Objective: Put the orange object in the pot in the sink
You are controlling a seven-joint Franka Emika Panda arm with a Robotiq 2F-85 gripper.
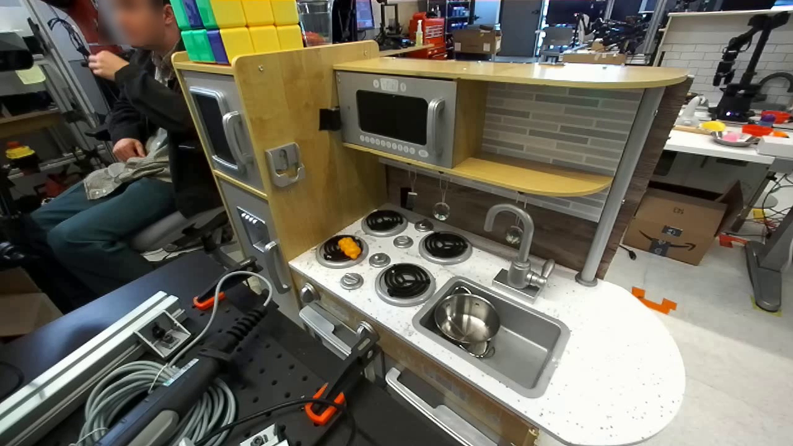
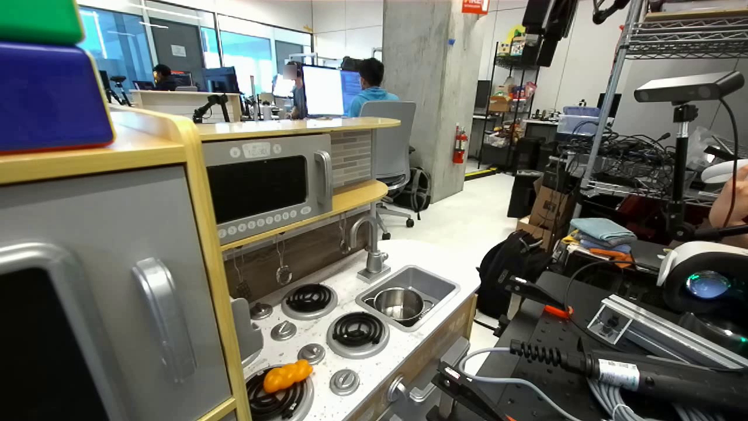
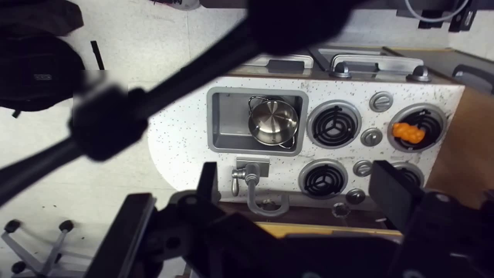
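Note:
The orange object is a small bumpy orange piece lying on a stove burner beside the tall cabinet. It also shows in an exterior view and in the wrist view. The silver pot stands upright in the sink, at the end nearer the burners; its visible inside is bare. The pot shows too in an exterior view and the wrist view. My gripper is open with nothing between its fingers, high above the countertop. It is out of view in one exterior view but shows at the top of the other.
A curved silver faucet rises behind the sink. The microwave shelf overhangs the back of the countertop. The tall cabinet walls off the burner end. Knobs sit between the burners. A black table with cables stands in front.

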